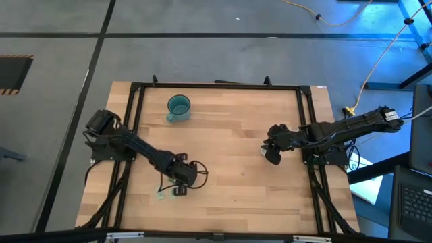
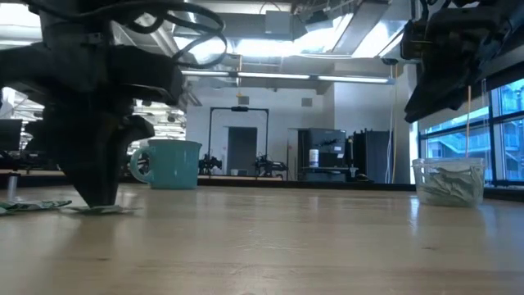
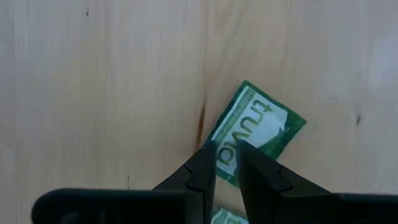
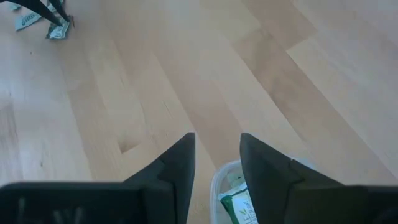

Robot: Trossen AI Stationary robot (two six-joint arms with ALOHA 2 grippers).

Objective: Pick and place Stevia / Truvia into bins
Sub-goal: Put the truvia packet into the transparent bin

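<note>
My left gripper [image 3: 225, 152] stands at the table's near left, pointing down, its fingers nearly together on a green-and-white Truvia sachet [image 3: 261, 121] that lies flat on the wood [image 2: 102, 210]. A second sachet [image 1: 160, 196] lies just left of it [image 2: 33, 206]. The teal cup [image 1: 179, 106] stands near the far edge, left of centre. My right gripper [image 4: 216, 152] is open and empty. It hovers over the clear cup [image 2: 449, 182] on the table's right side, which holds several sachets [image 4: 239, 208]. My left gripper comes at the sachet from above, pointing down. Its two fingertips [image 3: 208, 155] close on one short end of the sachet [image 3: 229, 152], with a narrow strip of paper between them. The rest of the sachet lies flat on the table.
A black frame rail [image 1: 216, 86] runs around the tabletop. Bare wood spreads between the two arms and between the left gripper and the teal cup. The teal cup's handle points toward the table's left in the low view [image 2: 141, 164].
</note>
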